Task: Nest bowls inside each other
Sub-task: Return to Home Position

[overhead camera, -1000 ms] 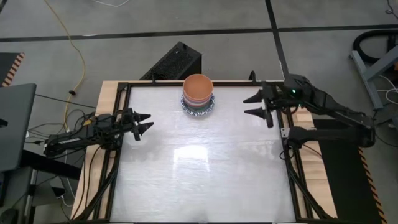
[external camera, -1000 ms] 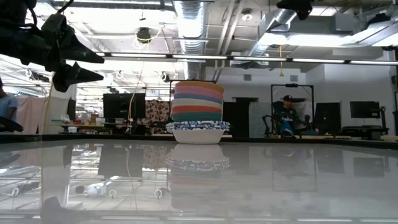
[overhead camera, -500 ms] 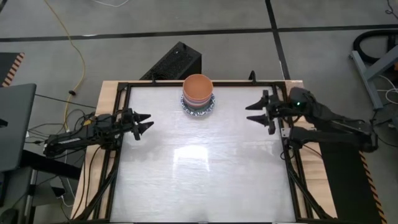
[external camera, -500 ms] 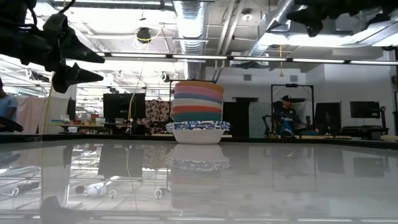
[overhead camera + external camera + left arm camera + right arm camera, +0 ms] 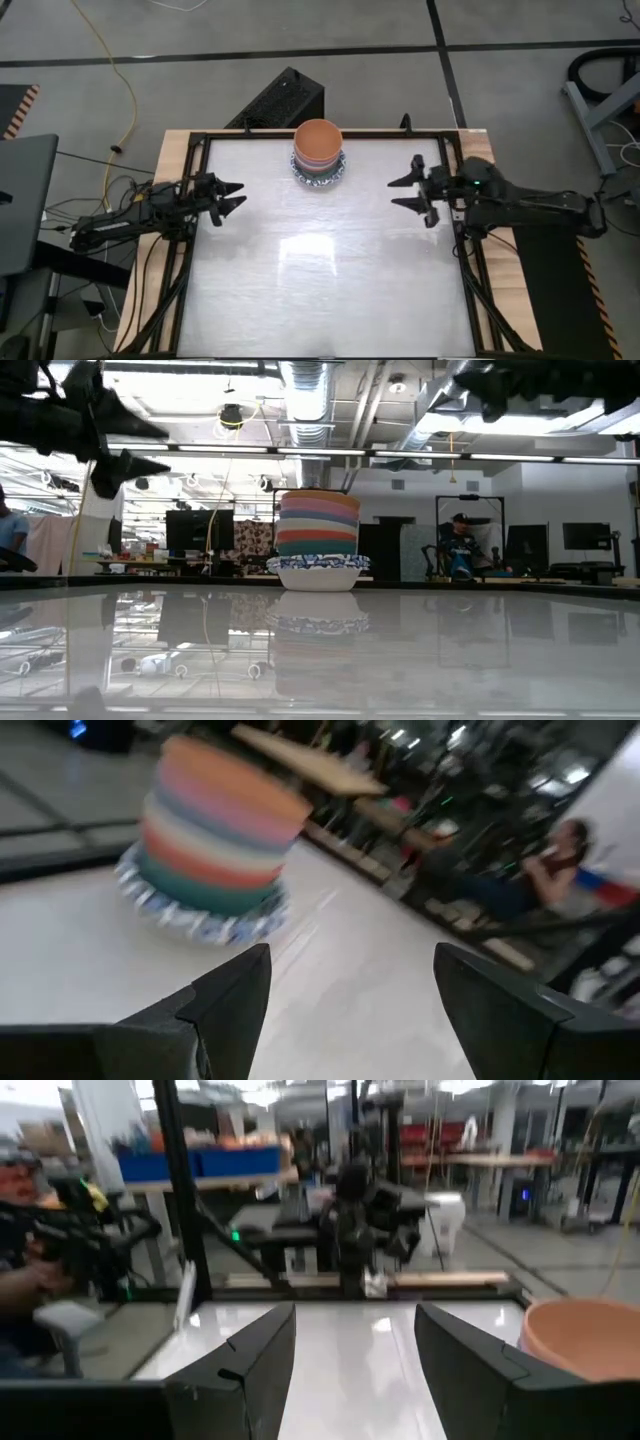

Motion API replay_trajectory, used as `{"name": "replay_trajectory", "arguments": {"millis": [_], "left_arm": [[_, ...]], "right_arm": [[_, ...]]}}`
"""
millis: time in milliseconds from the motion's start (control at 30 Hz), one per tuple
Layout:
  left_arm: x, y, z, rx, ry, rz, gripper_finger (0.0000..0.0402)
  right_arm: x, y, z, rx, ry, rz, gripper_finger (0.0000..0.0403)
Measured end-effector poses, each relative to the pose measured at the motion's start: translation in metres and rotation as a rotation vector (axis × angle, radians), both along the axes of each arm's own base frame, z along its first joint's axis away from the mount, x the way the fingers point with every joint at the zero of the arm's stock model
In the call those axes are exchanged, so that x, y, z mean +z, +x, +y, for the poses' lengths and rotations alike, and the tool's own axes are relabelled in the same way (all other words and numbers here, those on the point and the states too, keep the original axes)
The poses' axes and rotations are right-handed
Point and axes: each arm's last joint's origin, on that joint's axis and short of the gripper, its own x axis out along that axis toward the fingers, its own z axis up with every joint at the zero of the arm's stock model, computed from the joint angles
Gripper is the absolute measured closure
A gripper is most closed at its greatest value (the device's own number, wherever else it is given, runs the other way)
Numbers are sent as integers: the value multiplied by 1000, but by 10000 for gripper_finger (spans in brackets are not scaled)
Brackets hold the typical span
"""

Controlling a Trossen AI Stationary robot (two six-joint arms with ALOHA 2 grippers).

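Observation:
The bowls stand nested in one stack near the table's far edge; an orange bowl is on top, a white bowl with a blue-patterned rim at the bottom rests on the table. The stack also shows as the bowls in the left wrist view and the orange rim in the right wrist view. My left gripper hovers open at the table's left edge, pointing level toward the middle. My right gripper hovers open at the right edge, pointing level toward the left. Neither touches anything.
A black frame runs around the white tabletop. A black box stands behind the far edge. People sit in the room beyond the table. The white surface lies bare in front of the stack.
My right gripper has come down and drawn back toward the table's near side, tipping to level, still open. My left gripper stays in place with a slight turn of the wrist. The bowl stack has not moved.

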Motion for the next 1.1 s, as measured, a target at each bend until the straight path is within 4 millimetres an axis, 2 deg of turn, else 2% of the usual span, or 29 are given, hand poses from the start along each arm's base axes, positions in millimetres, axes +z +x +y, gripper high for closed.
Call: {"name": "replay_trajectory", "arguments": {"millis": [167,367,533,700,800,1100], "left_arm": [[16,-1,-3,-95,70,-151,131],[40,-8,-6,-130,117,-247,131],[46,-11,-8,-205,154,-256,131],[43,-10,-9,-234,130,-230,131],[41,-9,-9,-236,129,-212,131],[40,-9,-12,-337,236,-185,131]], "right_arm": [[13,-23,3,-11,35,-104,178],[28,-69,13,-22,89,-296,178],[16,-96,19,-79,97,-273,178],[-12,-80,11,-214,135,-182,178],[-30,-68,7,-227,104,-159,178],[-79,-48,6,-164,72,-280,178]]}}
